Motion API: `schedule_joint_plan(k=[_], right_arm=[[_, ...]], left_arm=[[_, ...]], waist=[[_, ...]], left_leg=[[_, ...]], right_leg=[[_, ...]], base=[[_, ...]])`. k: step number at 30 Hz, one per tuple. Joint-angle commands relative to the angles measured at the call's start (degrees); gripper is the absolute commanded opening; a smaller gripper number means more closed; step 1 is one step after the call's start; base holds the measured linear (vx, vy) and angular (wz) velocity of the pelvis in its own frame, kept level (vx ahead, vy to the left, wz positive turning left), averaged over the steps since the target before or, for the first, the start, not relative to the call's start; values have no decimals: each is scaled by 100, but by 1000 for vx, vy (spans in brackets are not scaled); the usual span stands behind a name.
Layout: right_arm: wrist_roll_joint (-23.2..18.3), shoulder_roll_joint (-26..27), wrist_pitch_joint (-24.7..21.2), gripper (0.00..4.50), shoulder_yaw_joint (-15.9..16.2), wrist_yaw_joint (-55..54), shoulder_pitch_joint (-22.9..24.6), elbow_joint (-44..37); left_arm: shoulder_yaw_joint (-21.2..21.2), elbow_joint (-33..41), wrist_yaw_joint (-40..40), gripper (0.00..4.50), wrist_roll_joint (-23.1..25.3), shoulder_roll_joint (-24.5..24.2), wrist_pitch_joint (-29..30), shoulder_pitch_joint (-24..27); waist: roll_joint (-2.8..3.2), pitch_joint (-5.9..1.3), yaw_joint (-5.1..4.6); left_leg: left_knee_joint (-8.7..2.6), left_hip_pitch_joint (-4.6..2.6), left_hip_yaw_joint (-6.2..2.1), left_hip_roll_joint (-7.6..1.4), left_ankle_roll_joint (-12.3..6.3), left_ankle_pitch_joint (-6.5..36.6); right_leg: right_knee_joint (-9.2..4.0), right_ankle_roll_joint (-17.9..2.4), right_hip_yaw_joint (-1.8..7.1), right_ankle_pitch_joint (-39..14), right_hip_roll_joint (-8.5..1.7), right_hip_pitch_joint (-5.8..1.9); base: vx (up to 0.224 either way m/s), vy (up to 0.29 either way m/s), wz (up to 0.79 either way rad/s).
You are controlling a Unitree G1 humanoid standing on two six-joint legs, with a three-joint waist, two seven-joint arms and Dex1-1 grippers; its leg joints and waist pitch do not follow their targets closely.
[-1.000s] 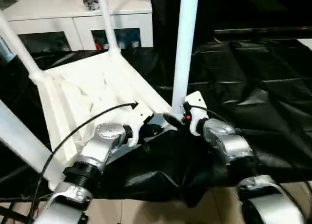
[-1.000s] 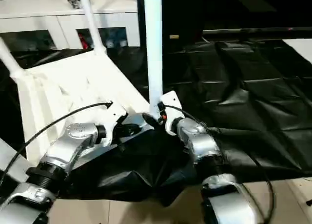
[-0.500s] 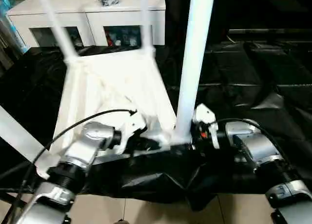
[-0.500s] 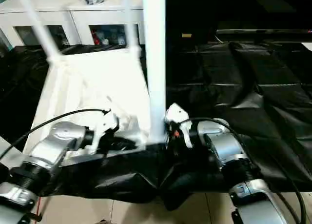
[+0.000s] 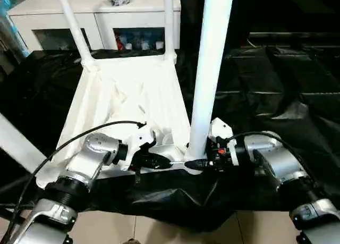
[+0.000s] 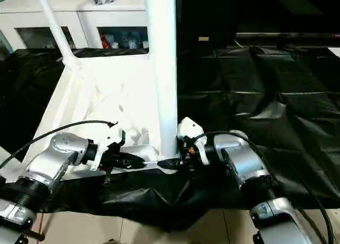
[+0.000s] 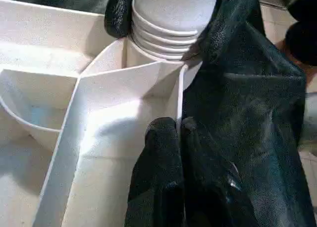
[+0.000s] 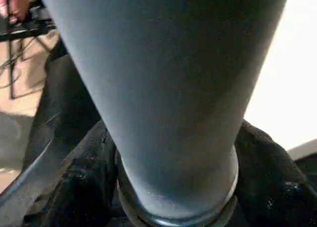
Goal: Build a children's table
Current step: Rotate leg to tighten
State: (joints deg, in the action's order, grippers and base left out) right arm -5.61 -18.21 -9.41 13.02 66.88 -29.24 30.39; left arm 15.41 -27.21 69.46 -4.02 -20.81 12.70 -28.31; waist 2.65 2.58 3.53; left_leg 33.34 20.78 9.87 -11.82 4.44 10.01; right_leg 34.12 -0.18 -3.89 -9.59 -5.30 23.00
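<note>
White leg (image 5: pixel 210 68) top cut off; right claw (image 5: pixel 197 163) seemingly clamps its base; left claw (image 7: pixel 176 133) pinches rim.

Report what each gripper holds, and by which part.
Left gripper: pinches the tabletop by its near rim wall. Right gripper: its fingers flank the near leg at its base.

Tabletop (image 5: pixel 127 92) now squared (nearer edgeward)
</note>
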Motion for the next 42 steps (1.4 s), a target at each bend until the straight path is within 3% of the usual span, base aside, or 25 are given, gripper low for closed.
schedule_joint_plan(k=[1, 3, 6, 9, 11, 12, 14, 17, 19, 22, 25, 30, 32, 33, 39, 42], right_arm=[[82, 545, -68, 279, 139, -742, -2, 237], [90, 919, -194, 278, -226, -1816, -152, 676], [184, 1189, -185, 278, -342, -2544, -228, 931], [190, 1498, -315, 278, -451, -3088, -277, 1026], [295, 1638, -238, 278, -418, -3250, -291, 1044], [295, 1638, -238, 313, -418, -3250, -291, 1044], [215, 1724, -214, 333, -432, -2994, -306, 1000], [157, 1634, -173, 357, -341, -2621, -305, 851], [167, 1537, -86, 389, -243, -2411, -288, 753], [116, 1183, 87, 389, 6, -1575, -214, 497], [52, 795, 218, 389, 215, -677, -131, 244], [-110, 315, 48, 389, 402, 499, -39, -50], [-146, 215, -56, 366, 470, 748, -12, -125], [-159, 169, -95, 359, 507, 857, 1, -160], [-144, 57, -230, 318, 633, 1222, 79, -313], [-152, 73, -241, 286, 616, 1219, 75, -305]], left_arm=[[-9, 108, -682, 0, 11, 411, 137, -58], [-104, 45, -1309, 0, 97, 715, 400, -122], [-183, -116, -1839, 0, 175, 1009, 508, -217], [-205, -198, -2139, 0, 187, 1269, 530, -276], [-188, -195, -2225, 0, 200, 1388, 536, -291], [-188, -195, -2225, 0, 200, 1388, 536, -291], [-149, -80, -2183, 0, 221, 1441, 583, -252], [-99, 62, -1973, 0, 196, 1295, 585, -183], [-83, 114, -1827, 0, 159, 1189, 575, -152], [18, 294, -1244, 0, 68, 852, 443, -33], [92, 383, -756, 0, 33, 517, 378, 23], [155, 442, -44, 0, -53, 176, 282, 20], [170, 454, 113, 0, -87, 114, 294, 8], [181, 474, 196, 0, -116, 79, 318, 7], [208, 420, 576, 0, -188, -56, 289, -91], [205, 386, 614, 0, -178, -55, 276, -106]], waist=[[-11, -276, -29], [-38, -258, -158], [-7, -255, -275], [-22, -263, -350], [-17, -275, -348], [-10, -279, -354], [-36, -283, -351], [-22, -293, -335], [-13, -315, -326], [-23, -338, -304], [-28, -376, -235], [-23, -398, -69], [-15, -382, -20], [-12, -373, 21], [-35, -338, 28], [-42, -341, 22]], left_leg=[[-435, -41, -4, -88, -79, 1941], [-444, -55, -59, -47, 79, 2245], [-431, -52, -80, -20, 102, 2460], [-422, -78, -68, 1, -15, 2524], [-414, -75, -64, 7, -74, 2495], [-419, -62, -65, -1, -96, 2477], [-423, -59, -56, -7, -127, 2475], [-436, -46, -57, -24, -162, 2420], [-443, -24, -51, -38, -176, 2279], [-434, 13, -18, -53, -293, 1958], [-400, 24, 8, -66, -450, 1442], [-354, 11, 44, -100, -635, 866], [-358, -3, 50, -109, -635, 986], [-369, -33, 53, -115, -549, 1143], [-410, -33, 34, -112, -311, 1522], [-410, -20, 26, -106, -266, 1500]], right_leg=[[-490, -1060, 182, -2475, -245, -216], [-568, -729, 141, -3216, -257, -210], [-626, -549, 95, -3472, -232, -191], [-665, -569, 95, -3334, -201, -150], [-665, -551, 98, -3361, -207, -149], [-659, -561, 103, -3326, -210, -151], [-657, -575, 108, -3261, -205, -147], [-627, -653, 124, -3089, -214, -160], [-593, -759, 141, -2754, -216, -186], [-533, -990, 168, -2131, -215, -225], [-453, -1230, 165, -1470, -212, -283], [-336, -1550, 161, -628, -199, -295], [-346, -1541, 164, -769, -205, -283], [-367, -1510, 174, -966, -212, -266], [-413, -1297, 193, -1681, -228, -256], [-424, -1215, 197, -1789, -232, -260]], base=[[0, 0, 0], [0, 0, 0], [0, 0, 0], [0, 0, 0], [0, 0, 0], [0, 0, 0], [0, 0, 0], [0, 0, 0], [0, 0, 0], [0, 0, 0], [0, 0, 0], [0, 0, 0], [0, 0, 0], [0, 0, 0], [0, 0, 0], [0, 0, 0]])
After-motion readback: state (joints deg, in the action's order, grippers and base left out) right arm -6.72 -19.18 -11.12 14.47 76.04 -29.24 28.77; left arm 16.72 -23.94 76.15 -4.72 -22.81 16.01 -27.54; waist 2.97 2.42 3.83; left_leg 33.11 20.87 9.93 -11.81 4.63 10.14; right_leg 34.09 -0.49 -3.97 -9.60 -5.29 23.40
